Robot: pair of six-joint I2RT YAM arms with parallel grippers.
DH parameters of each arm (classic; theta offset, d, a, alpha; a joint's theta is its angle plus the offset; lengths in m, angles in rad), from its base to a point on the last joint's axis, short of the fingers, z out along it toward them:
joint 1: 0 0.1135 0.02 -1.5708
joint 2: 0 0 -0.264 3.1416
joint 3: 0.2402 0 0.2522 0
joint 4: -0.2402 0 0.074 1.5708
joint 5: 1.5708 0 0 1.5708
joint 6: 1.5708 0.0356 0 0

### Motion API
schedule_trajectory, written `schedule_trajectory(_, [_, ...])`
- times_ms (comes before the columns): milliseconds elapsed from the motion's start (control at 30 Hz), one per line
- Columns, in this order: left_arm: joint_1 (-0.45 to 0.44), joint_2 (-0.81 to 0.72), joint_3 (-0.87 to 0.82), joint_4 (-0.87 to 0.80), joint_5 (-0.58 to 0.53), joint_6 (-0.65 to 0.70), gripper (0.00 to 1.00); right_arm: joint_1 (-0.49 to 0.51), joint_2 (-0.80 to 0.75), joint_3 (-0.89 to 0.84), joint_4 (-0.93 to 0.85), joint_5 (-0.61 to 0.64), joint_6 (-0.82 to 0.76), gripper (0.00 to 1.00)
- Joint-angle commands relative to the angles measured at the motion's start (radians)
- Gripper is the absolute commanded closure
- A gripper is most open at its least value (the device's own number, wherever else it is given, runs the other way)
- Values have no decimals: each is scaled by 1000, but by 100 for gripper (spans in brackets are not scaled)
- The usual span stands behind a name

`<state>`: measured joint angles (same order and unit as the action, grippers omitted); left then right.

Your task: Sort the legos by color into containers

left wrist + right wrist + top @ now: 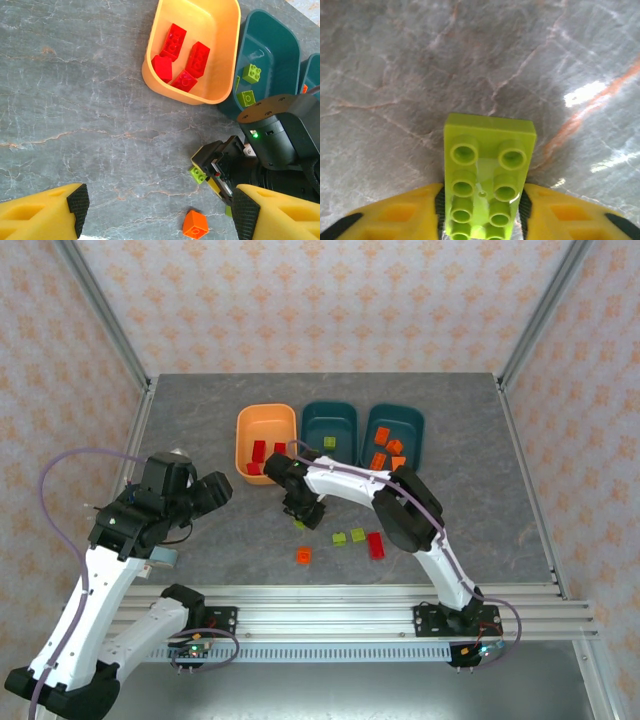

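Right gripper (482,202) closing on yellow-green brick (487,160), pads at its long sides, low at the table, 5 o'clock of light orange tray (268,425). Brick likely light, rigid, slick; side grip suits. Left gripper (161,210) spread, empty.

We're over the grey marbled table (200,430) now, and along its far side three trays stand in a close row: the light orange tray (243,435) on the left, the middle teal tray (335,420), and the right teal tray (412,423). Nearer to us, loose on the bare top, we have an orange brick (304,556). To its right lie one yellow-green brick (339,538), a second yellow-green brick (357,535) just beside it, and a red brick (376,545) next along.
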<state>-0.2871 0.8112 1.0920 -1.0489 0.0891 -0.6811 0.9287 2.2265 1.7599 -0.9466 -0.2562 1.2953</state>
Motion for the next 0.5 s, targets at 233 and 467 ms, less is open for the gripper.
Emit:
schedule_trajectory(233, [3, -2, -7, 9, 54, 8, 22, -16, -12, -89, 19, 15, -29, 75])
schedule_trajectory(467, [-8, 19, -46, 51, 107, 0, 22, -15, -86, -78, -32, 124, -160, 78])
